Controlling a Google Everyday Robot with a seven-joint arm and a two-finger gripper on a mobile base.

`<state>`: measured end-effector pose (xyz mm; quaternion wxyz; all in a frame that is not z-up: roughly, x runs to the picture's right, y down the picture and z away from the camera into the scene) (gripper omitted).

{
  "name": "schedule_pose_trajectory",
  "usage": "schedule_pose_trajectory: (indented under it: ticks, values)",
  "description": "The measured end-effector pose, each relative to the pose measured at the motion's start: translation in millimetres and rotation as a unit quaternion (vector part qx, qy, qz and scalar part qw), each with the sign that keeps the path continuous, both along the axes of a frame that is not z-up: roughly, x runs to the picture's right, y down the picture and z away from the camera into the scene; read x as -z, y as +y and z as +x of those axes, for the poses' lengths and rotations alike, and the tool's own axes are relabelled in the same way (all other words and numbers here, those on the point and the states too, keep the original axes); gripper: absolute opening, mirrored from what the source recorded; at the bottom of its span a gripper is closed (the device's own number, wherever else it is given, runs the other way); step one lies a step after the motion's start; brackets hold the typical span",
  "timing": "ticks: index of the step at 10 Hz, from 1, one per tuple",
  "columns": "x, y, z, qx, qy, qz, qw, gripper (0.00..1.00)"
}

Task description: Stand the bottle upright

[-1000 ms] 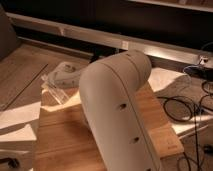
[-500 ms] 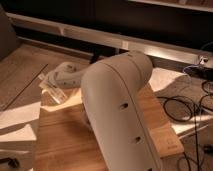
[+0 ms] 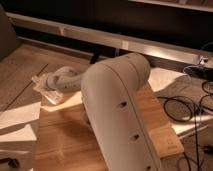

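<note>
Gripper at the wooden table's far left corner, fingers shut; unclear whether it grips the bottle. Any bottle label unreadable. Bulky arm hiding mid-table. Black cables to the right.

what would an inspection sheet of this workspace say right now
surface: wooden table, much of it hidden by the arm
job's things: bottle not made out
clutter: nothing seen
grippers: gripper at the table's left edge, fingers shut; whether it grips the bottle is unclear
cables: black cables on the floor right of the table
surroundings: wood floor; pale rail along a dark wall
</note>
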<state>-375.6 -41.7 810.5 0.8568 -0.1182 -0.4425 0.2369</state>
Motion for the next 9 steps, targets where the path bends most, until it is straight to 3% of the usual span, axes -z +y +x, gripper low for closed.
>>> schedule_pose_trajectory:
  ticks: [2, 4, 6, 9]
  values:
    - [9.3, -24.0, 10.4, -0.017, -0.037, 0.032, 0.9987, 0.0]
    - [15.2, -30.9, 15.5, -0.031, -0.077, 0.048, 0.9953, 0.0]
    - [14.4, -21.6, 16.1, -0.048, -0.117, 0.045, 0.991, 0.0]
    - [10.1, -5.3, 15.5, -0.059, -0.14, 0.033, 0.9878, 0.0]
